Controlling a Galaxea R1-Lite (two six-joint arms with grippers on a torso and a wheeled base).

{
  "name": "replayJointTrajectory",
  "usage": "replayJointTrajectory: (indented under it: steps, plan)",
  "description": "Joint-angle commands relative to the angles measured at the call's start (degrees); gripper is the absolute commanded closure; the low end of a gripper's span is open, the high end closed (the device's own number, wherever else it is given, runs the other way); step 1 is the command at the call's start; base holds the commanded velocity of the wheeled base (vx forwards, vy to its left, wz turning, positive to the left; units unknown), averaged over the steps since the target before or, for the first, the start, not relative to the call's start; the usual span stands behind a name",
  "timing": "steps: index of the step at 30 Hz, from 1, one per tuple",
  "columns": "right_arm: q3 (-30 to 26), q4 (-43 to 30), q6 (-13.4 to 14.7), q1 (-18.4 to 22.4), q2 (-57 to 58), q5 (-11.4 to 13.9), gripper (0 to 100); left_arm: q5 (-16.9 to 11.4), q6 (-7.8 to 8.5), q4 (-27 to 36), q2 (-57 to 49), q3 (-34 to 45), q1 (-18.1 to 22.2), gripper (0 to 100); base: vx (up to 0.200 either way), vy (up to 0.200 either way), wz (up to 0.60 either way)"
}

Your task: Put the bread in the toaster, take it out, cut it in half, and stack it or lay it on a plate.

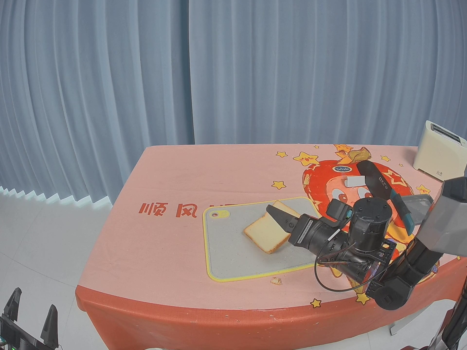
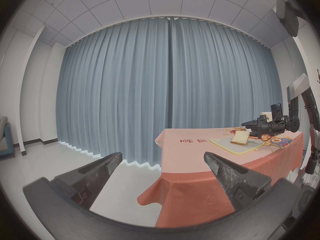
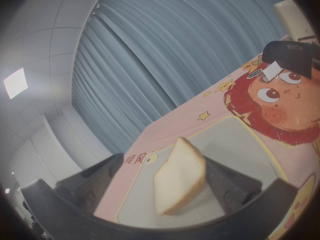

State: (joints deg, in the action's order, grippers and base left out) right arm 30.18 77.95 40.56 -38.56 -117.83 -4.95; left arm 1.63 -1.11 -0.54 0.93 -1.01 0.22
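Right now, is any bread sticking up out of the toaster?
No, the toaster has nothing rising from its top slot, and the bread is over at the cutting board.

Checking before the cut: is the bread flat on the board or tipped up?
Tipped up: the bread stands slanted on one edge on the cutting board, inside the open right gripper.

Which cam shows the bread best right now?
Right wrist view: the bread is close, tilted between the open fingers of the right gripper. Head view has it on the cutting board, partly covered by that gripper. Left wrist view has it small, far off.
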Motion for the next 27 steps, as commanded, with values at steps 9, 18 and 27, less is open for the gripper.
replayJointTrajectory:
  steps: [9, 18, 27]
  plan:
    - [-0.3, 0.01, -0.74, -0.03, -0.03, -0.15, 0, 0.04, -0.03, 0.01, -0.22, 1.01, 0.04, 0, 0.0, 0.0, 0.0]
    - [-1.62, 0.72, -8.04, 0.41, -0.03, -1.38, 0, 0.04, 0.05, 0.01, -0.22, 1.01, 0.04, 0, 0.0, 0.0, 0.0]
    - [-6.72, 11.7, -15.42, -0.46, -3.89, -1.64, 0, 0.04, 0.05, 0.01, -0.14, 1.01, 0.04, 0, 0.0, 0.0, 0.0]
